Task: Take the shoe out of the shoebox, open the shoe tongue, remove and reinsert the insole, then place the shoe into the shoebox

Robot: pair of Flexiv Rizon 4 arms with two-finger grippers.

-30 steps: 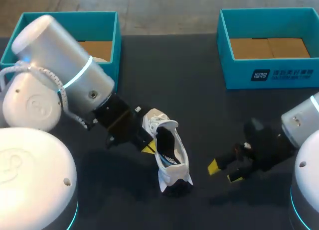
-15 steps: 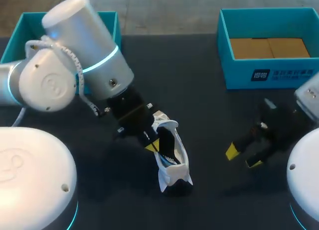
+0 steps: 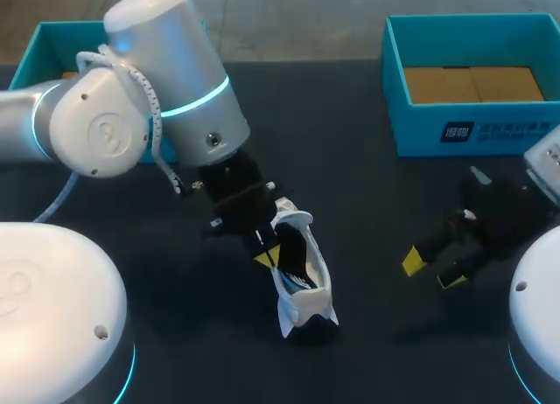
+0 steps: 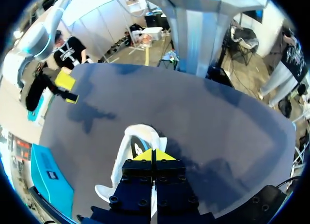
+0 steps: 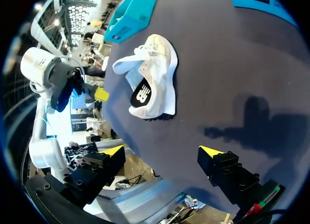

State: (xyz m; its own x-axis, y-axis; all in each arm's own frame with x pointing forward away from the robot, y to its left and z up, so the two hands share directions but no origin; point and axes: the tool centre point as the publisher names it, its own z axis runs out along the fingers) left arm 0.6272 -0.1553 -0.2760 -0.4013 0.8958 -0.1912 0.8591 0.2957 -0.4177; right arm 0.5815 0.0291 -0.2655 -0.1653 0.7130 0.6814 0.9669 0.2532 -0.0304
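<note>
A white shoe (image 3: 304,286) stands upright on the dark table, its dark inside (image 3: 295,251) facing up. From the right wrist view the shoe (image 5: 155,81) lies well ahead of the fingers, tongue spread out. My left gripper (image 3: 264,257) is shut, its yellow tips at the rim of the shoe's opening. In its own wrist view the left gripper (image 4: 152,155) hangs over the shoe (image 4: 127,153), with nothing seen between the tips. My right gripper (image 3: 432,271) stands open to the right of the shoe, clear of it. The right gripper (image 5: 161,151) holds nothing.
A teal shoebox (image 3: 472,133) with a cardboard floor stands at the back right. A second teal box (image 3: 39,45) at the back left is partly hidden by my left arm. Bare tabletop lies between the shoe and the right gripper.
The left arm's upper part has swung rightward over the table while its gripper stayed at the shoe. The right gripper has drawn back to the right, away from the shoe.
</note>
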